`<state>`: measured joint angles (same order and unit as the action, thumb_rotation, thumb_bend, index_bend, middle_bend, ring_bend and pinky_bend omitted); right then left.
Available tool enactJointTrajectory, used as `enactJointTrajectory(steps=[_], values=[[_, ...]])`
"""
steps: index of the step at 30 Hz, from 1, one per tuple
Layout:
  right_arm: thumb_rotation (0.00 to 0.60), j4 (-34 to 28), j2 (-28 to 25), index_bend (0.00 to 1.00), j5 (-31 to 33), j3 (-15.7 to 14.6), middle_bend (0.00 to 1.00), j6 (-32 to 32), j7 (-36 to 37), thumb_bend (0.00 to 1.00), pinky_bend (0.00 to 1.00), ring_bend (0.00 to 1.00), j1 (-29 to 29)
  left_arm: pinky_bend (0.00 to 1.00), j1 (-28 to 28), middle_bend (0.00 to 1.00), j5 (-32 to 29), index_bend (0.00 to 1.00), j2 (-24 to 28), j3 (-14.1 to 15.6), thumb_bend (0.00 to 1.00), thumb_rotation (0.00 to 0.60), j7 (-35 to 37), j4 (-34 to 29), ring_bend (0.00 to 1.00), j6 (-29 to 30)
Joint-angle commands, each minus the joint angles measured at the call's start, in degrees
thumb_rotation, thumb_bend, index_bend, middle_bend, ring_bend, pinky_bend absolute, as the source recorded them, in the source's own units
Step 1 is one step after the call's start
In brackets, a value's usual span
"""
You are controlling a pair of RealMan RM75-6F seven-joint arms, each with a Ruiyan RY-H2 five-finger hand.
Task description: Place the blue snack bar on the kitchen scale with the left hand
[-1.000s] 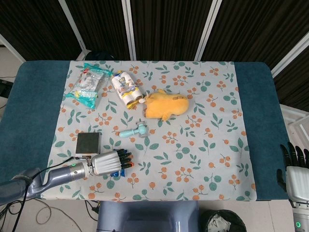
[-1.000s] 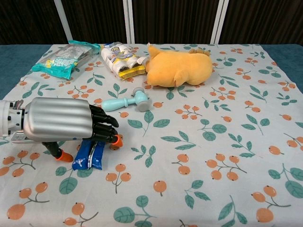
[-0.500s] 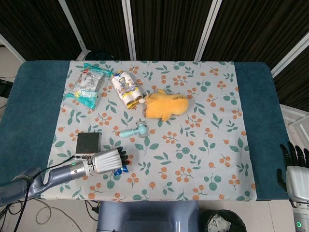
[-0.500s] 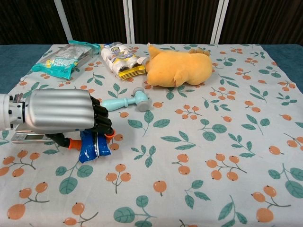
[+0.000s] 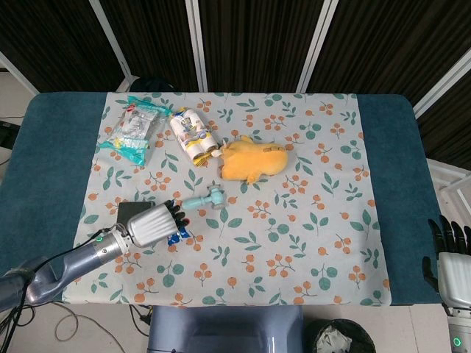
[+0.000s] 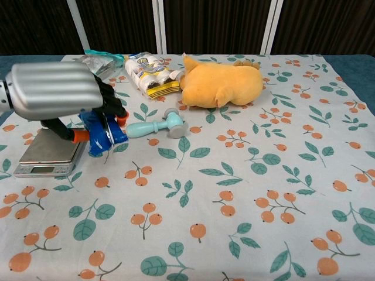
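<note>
Blue snack bar (image 6: 103, 132), silver robot hand (image 6: 55, 91), orange plush (image 6: 220, 82), seemingly grey scale (image 6: 48, 153), leaf-and-berry tablecloth (image 6: 246, 193)

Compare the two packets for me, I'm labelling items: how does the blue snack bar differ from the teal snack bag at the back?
The blue snack bar is held up off the cloth by the left robot hand; the teal snack bag lies flat, untouched. The bar is dark blue and narrow, while the bag is teal with a clear middle and looks wider. The bar is near the kitchen scale; the bag sits at the far corner. Both are crinkly wrapped packets.
</note>
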<state>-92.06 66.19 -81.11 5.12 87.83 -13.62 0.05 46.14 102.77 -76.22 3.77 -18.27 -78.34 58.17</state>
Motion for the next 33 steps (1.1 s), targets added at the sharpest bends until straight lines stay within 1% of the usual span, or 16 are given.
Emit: enactJointTrajectory(steps=[1, 4, 7, 8, 10, 12, 16, 18, 21, 24, 25, 30, 33], values=[[0.600, 0.1, -0.1, 0.06, 0.0, 0.0, 0.03, -0.1, 0.4, 0.58, 0.00, 0.01, 0.0, 0.55, -6.1, 0.49, -17.4, 0.42, 7.5, -5.8, 0.37, 0.600, -12.2, -14.2, 0.39, -1.9], [0.600, 0.0, -0.3, 0.06, 0.0, 0.1, 0.03, 0.0, 0.8, 0.58, 0.00, 0.01, 0.0, 0.55, -8.1, 0.51, -26.9, 0.43, 10.5, -7.6, 0.37, 0.600, -20.6, -20.7, 0.40, -0.6], [0.600, -0.1, -0.3, 0.06, -0.2, 0.1, 0.03, 0.2, 0.9, 0.58, 0.00, 0.01, 0.0, 0.55, -9.2, 0.51, -34.5, 0.43, 11.5, -8.5, 0.37, 0.600, -27.8, -24.1, 0.40, 1.5], [0.600, -0.1, -0.4, 0.06, -0.2, 0.1, 0.03, 0.3, 0.9, 0.58, 0.00, 0.01, 0.0, 0.55, -9.3, 0.51, -35.8, 0.43, 11.6, -8.5, 0.37, 0.600, -28.6, -24.5, 0.40, 1.7], [0.600, -0.2, -0.4, 0.06, -0.4, 0.1, 0.03, 0.5, 0.9, 0.58, 0.00, 0.01, -0.1, 0.55, -9.6, 0.52, -41.8, 0.44, 11.7, -8.8, 0.37, 0.600, -31.1, -25.9, 0.41, 2.0], [0.600, -0.3, -0.3, 0.06, -0.5, 0.1, 0.03, 0.6, 0.8, 0.58, 0.00, 0.01, -0.1, 0.56, -9.3, 0.52, -46.6, 0.44, 11.2, -9.1, 0.37, 0.600, -32.9, -26.6, 0.41, 2.2], [0.600, -0.3, -0.2, 0.06, -0.5, -0.1, 0.03, 0.4, 0.6, 0.58, 0.00, 0.01, -0.1, 0.56, -8.6, 0.52, -51.2, 0.43, 9.1, -8.9, 0.37, 0.600, -36.6, -25.2, 0.41, 3.8], [0.600, -0.3, -0.2, 0.06, -0.4, -0.1, 0.03, 0.4, 0.5, 0.58, 0.00, 0.01, -0.1, 0.56, -8.4, 0.52, -53.7, 0.43, 8.1, -9.2, 0.37, 0.600, -37.1, -25.1, 0.41, 4.2], [0.600, -0.1, -0.1, 0.06, -0.3, 0.0, 0.03, 0.3, 0.4, 0.58, 0.00, 0.01, 0.0, 0.57, -7.8, 0.52, -58.1, 0.43, 6.2, -10.5, 0.37, 0.600, -38.2, -25.4, 0.41, 6.4], [0.600, 0.0, 0.0, 0.06, -0.4, 0.0, 0.03, 0.2, 0.4, 0.58, 0.00, 0.01, 0.1, 0.57, -7.3, 0.51, -60.0, 0.43, 4.5, -11.2, 0.37, 0.600, -39.8, -25.2, 0.41, 9.0], [0.600, 0.0, 0.0, 0.06, -0.4, -0.1, 0.03, 0.2, 0.4, 0.58, 0.00, 0.01, 0.1, 0.57, -7.2, 0.51, -60.6, 0.43, 4.2, -11.3, 0.37, 0.600, -40.0, -25.3, 0.41, 9.4], [0.600, 0.1, 0.1, 0.06, -0.4, 0.0, 0.03, 0.3, 0.5, 0.58, 0.00, 0.01, 0.1, 0.57, -5.3, 0.51, -70.2, 0.42, 2.0, -12.9, 0.37, 0.600, -42.2, -26.3, 0.41, 10.3], [0.600, 0.1, 0.1, 0.06, -0.4, 0.0, 0.03, 0.4, 0.5, 0.58, 0.00, 0.01, 0.1, 0.57, -4.3, 0.51, -72.7, 0.42, 0.9, -13.3, 0.37, 0.600, -43.0, -26.3, 0.41, 11.3]])
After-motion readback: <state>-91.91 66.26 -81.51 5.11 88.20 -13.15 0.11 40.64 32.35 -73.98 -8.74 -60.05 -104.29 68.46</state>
